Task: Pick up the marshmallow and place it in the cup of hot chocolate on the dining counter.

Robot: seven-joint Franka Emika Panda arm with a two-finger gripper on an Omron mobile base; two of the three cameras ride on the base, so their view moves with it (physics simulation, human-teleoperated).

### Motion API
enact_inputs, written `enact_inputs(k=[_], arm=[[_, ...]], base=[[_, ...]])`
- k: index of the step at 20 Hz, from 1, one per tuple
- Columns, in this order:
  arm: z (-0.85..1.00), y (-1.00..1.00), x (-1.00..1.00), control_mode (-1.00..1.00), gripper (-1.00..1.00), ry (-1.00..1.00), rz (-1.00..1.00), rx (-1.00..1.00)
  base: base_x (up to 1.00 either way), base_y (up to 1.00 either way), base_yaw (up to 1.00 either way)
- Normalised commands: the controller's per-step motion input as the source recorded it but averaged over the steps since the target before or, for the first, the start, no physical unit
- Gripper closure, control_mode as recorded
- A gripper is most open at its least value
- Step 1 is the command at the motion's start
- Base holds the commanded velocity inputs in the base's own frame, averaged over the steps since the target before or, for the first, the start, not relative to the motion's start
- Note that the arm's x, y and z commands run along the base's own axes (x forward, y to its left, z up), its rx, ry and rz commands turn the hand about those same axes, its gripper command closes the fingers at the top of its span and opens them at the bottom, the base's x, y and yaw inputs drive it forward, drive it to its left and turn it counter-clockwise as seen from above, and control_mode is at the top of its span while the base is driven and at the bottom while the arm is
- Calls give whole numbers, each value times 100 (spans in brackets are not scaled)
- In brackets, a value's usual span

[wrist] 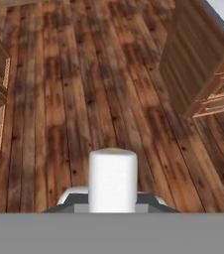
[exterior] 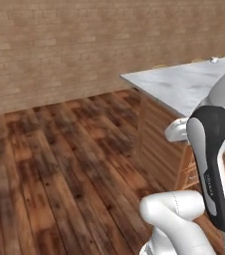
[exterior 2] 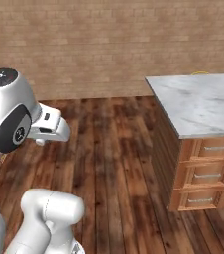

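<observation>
1. Step judged: approach. The base is best driven square to the dining counter [exterior 2: 203, 106] before any reach is tried.
2. Pincer opening and load cannot be told.
3. Marshmallow's place cannot be told; one pale speck [exterior: 214, 60] is noted at the counter's far edge, too small to name.
4. Counted: one counter, three drawer fronts [exterior 2: 208, 175].

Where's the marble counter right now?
The marble counter sits at the right in both base views, ahead of the robot, on wooden drawers before the brick wall.
</observation>
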Motion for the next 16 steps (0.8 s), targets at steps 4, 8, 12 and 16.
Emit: enact_inputs(k=[4, 8, 12, 16], arm=[[0, 0, 0, 100, 100, 0, 0, 0], [0, 0, 0, 100, 100, 0, 0, 0], [0, 0, 0, 100, 100, 0, 0, 0], [0, 0, 0, 100, 100, 0, 0, 0]], base=[[100, 23, -21], [100, 40, -31], [100, 64, -43], [100, 81, -47]])
